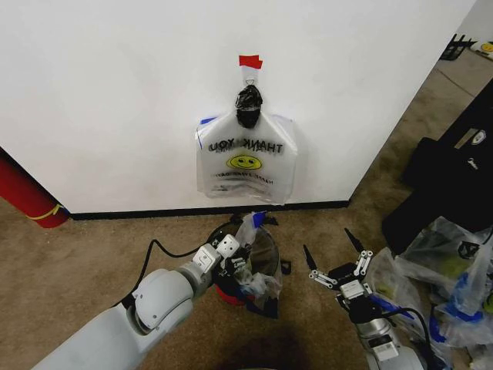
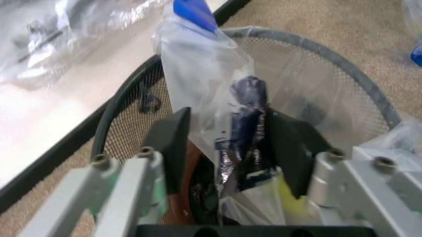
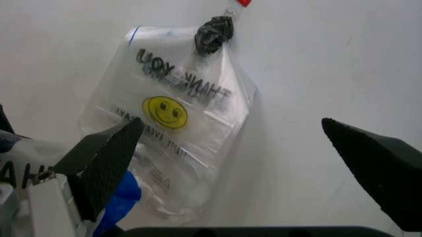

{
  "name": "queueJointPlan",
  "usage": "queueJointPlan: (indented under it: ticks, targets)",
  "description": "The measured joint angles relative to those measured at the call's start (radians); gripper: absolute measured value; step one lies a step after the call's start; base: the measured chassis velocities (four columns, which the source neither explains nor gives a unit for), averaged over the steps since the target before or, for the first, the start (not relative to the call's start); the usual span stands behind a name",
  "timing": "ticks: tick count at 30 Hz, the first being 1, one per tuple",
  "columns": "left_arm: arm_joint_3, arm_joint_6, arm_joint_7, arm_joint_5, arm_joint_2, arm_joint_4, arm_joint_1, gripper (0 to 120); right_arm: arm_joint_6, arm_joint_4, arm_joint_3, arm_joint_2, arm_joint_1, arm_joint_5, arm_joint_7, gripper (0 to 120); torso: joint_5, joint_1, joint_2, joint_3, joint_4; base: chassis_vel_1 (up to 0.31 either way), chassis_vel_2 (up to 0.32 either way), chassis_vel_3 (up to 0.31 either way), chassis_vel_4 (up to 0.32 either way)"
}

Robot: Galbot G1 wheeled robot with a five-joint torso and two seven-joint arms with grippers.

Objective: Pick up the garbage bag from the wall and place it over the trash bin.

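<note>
The trash bin (image 1: 271, 245) is a black wire-mesh basket with a red base, standing on the carpet just below the wall. The garbage bag (image 1: 253, 226), thin clear plastic with a blue handle, is bunched over the bin's near rim and hangs partly inside. My left gripper (image 1: 235, 258) is at that rim, half open and closing on the bag. In the left wrist view the black fingers (image 2: 173, 143) stand apart on either side of the crumpled garbage bag (image 2: 204, 74) in front of the trash bin (image 2: 316, 44) mesh. My right gripper (image 1: 326, 240) hovers open to the right of the bin, holding nothing; in its own wrist view the right gripper (image 3: 231, 121) points at the wall.
A matching THANK YOU bag (image 1: 246, 158) hangs on the wall under a black knot (image 1: 248, 104) and red tape, straight above the bin. A red cylinder (image 1: 27, 193) leans at the left. Heaped clear bags (image 1: 447, 277) and black cases (image 1: 454, 177) crowd the right.
</note>
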Motion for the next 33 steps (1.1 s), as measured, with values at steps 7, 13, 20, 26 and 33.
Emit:
queueJointPlan:
  ticks: [7,13,20,26,33]
  targets:
    - [-0.04,-0.003,-0.188,-0.135,-0.034,0.0,0.053,17,0.0,-0.016,-0.011,0.003,0.007,-0.011,0.0,100,-0.0001,0.0,0.0,0.0,0.0,0.0,0.0,0.0,0.0]
    - [-0.116,-0.004,-0.316,-0.283,-0.07,0.003,0.108,0,-0.02,-0.079,-0.038,-0.015,0.029,0.029,0.002,100,0.0,0.0,0.0,0.0,-0.0003,0.0,0.0,0.0,0.0]
    - [-0.158,-0.006,-0.321,-0.311,-0.08,0.031,0.14,0,-0.177,-0.159,-0.162,-0.119,0.083,0.237,-0.028,100,0.0002,0.0,0.0,0.0,0.0002,0.0,0.0,0.0,0.0]
    - [-0.168,-0.022,-0.313,-0.302,-0.096,0.067,0.139,0,-0.208,-0.181,-0.186,-0.153,0.093,0.356,-0.133,100,-0.0001,0.0,0.0,0.0,-0.0002,0.0,0.0,0.0,0.0]
    - [-0.17,-0.037,-0.289,-0.282,-0.103,0.085,0.142,0,-0.235,-0.181,-0.214,-0.178,0.094,0.531,-0.227,100,0.0,0.0,0.0,0.0,0.0,0.0,0.0,0.0,0.0]
